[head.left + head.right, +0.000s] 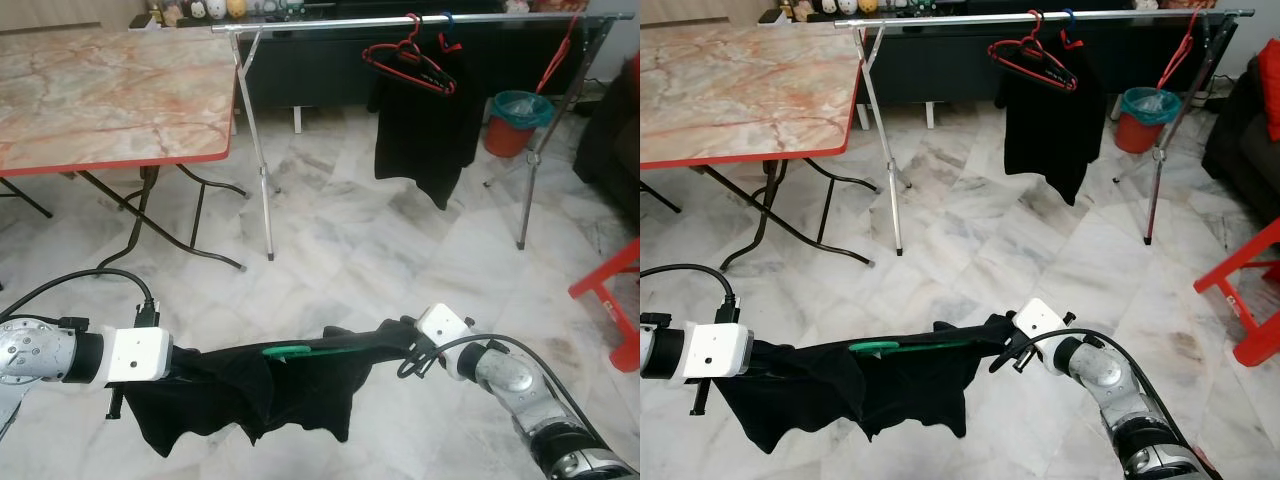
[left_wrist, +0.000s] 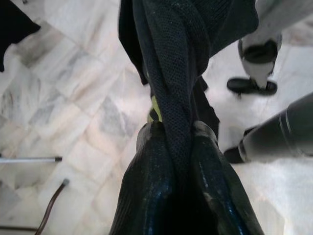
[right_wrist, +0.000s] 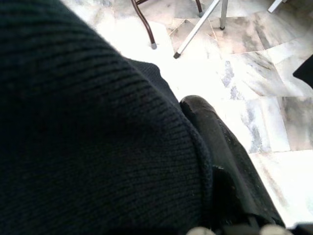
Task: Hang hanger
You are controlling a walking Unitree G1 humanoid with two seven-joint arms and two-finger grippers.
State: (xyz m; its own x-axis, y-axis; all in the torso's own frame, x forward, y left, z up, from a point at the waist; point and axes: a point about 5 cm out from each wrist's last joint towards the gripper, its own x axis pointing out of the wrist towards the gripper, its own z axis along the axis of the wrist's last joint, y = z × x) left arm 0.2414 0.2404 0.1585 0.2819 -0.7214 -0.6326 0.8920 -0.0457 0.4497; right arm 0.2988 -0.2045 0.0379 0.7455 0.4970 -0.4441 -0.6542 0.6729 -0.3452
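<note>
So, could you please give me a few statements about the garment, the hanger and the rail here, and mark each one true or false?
1. The left gripper is shut on one end of the black garment. True.
2. A green hanger sits inside the garment held between the two grippers. True.
3. The garment is already hanging on the clothes rail. False: it is held low in front of the robot, well away from the rail.
4. The rail is bare. False: a red hanger and another black garment hang on it.
5. The right gripper holds the other end of the garment. True.
6. The table has a blue top. False: it is marble-patterned with a red edge.
</note>
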